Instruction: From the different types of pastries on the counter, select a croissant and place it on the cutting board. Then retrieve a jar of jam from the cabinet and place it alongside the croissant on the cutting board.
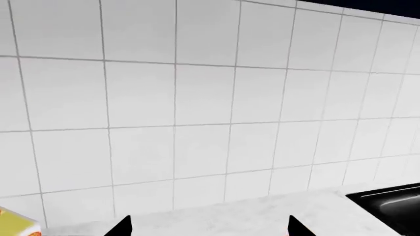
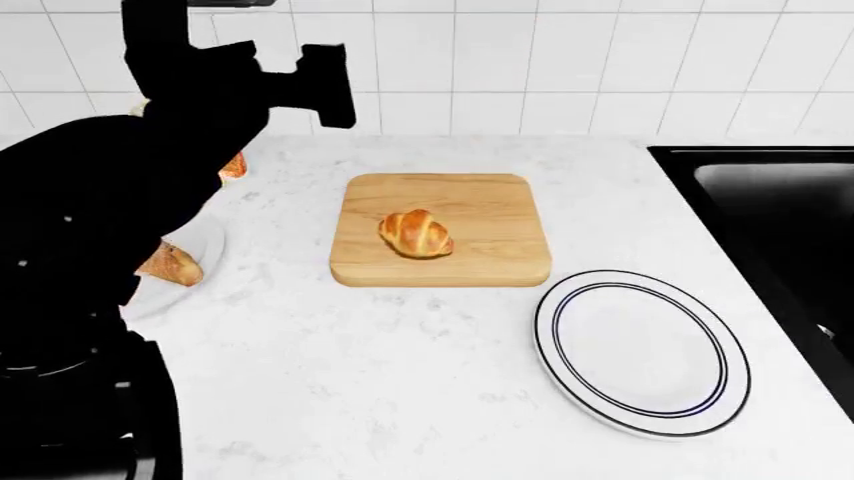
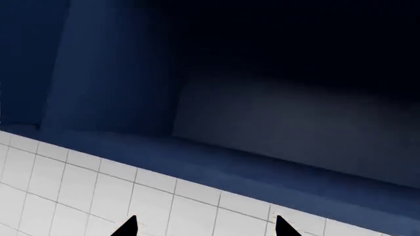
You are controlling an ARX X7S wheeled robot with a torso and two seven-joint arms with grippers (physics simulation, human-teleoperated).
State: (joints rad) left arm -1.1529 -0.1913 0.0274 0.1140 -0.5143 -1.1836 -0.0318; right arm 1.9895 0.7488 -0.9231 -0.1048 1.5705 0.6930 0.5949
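Observation:
The golden croissant (image 2: pixel 416 233) lies in the middle of the light wooden cutting board (image 2: pixel 494 255) on the white marble counter (image 2: pixel 400 370). A brown baguette-like pastry (image 2: pixel 171 265) pokes out from behind my black left arm (image 2: pixel 160 150), which is raised at the left. In the left wrist view my left gripper (image 1: pixel 207 228) is open and empty, facing the tiled wall above the counter. The right wrist view shows my right gripper (image 3: pixel 204 227) open and empty, below a dark blue cabinet (image 3: pixel 262 113). The jar of jam is out of view.
A round white plate (image 2: pixel 554 330) with dark rim lines sits right of the board near the front. A black sink (image 2: pixel 781 215) fills the counter's right end. A yellow box corner (image 1: pixel 16 227) shows beside the left gripper. White wall tiles (image 2: pixel 534 60) back the counter.

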